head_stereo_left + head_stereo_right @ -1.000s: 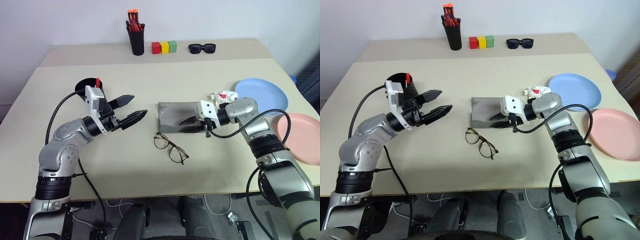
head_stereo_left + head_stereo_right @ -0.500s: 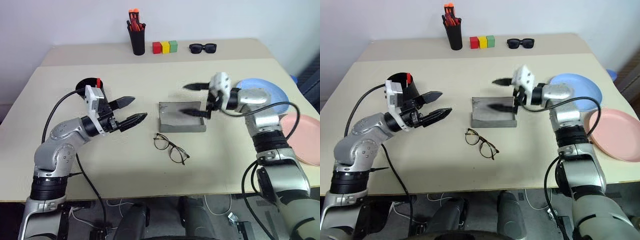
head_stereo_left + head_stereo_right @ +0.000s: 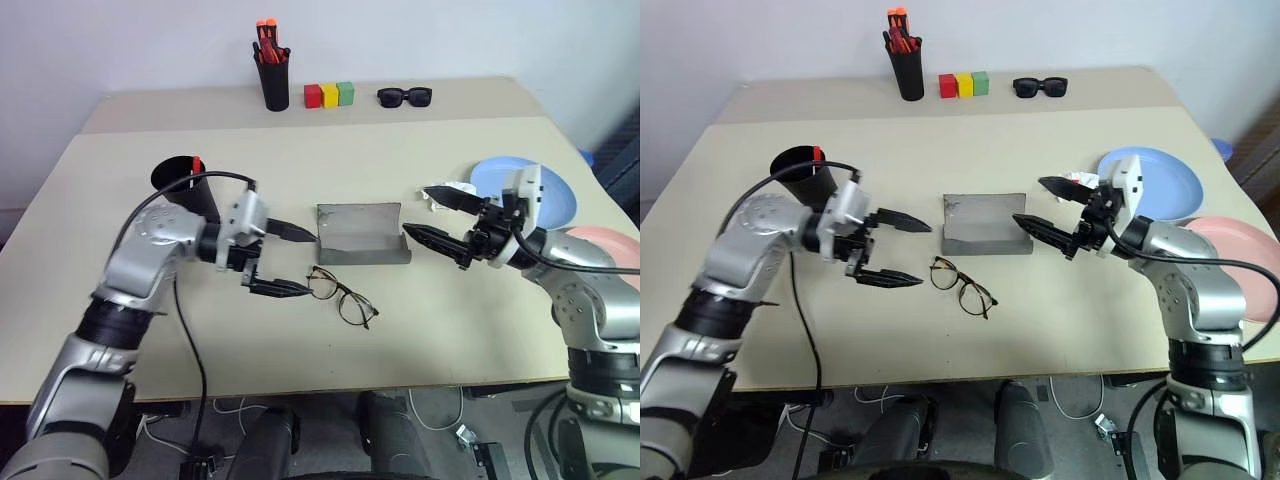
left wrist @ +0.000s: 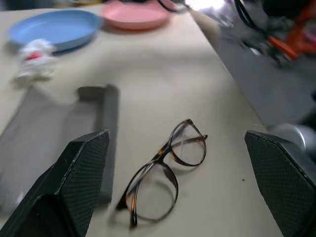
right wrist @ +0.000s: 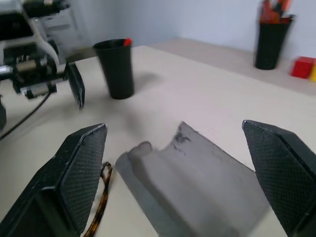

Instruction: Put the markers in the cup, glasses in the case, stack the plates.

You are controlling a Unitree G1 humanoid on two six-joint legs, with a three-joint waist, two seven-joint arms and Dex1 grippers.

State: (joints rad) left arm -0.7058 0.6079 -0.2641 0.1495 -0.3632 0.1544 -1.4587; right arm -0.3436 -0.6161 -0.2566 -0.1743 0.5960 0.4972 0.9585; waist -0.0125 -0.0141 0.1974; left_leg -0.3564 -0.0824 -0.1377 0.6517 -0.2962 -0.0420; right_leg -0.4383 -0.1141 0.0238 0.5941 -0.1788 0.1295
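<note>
Beige table (image 3: 200, 400); glasses (image 3: 342, 295) just near of open case (image 3: 362, 235). Left gripper (image 3: 283, 259) wide open, empty, beside glasses; right gripper (image 3: 437, 215) open, empty. Risk: pinching thin frame askew, bending it.

It looks like a lab or test room: a plain beige table (image 3: 150, 330) against a bare white wall (image 3: 450, 40), cables (image 3: 1080, 405) trailing on the floor beneath.
</note>
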